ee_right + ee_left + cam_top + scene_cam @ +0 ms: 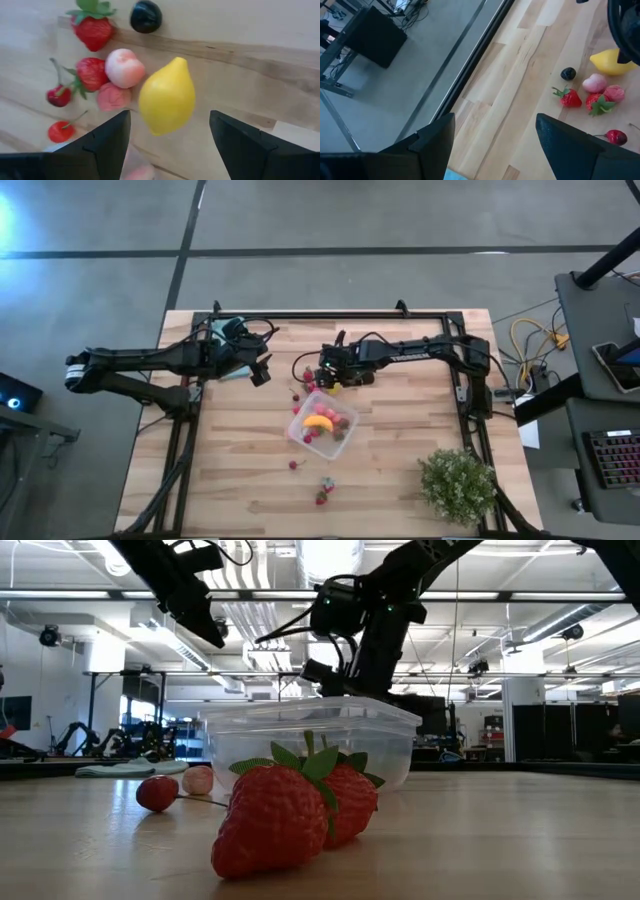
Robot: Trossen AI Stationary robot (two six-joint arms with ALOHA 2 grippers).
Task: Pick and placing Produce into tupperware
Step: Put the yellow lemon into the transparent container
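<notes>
High view: the right claw (pixel 330 377) hangs over loose fruit above the tupperware (pixel 322 426) at centre; the left claw (pixel 262 370) waits, open, left of it.

Right wrist view: its fingers spread around a lemon (pixel 166 96) (smooth, probably light, likely slippery); take it across the narrow middle.

both arms (pixel 150 360) are matte black tubes with loose black cables; the pincer fingers (pixel 107 145) are chunky dark wedges.
</notes>
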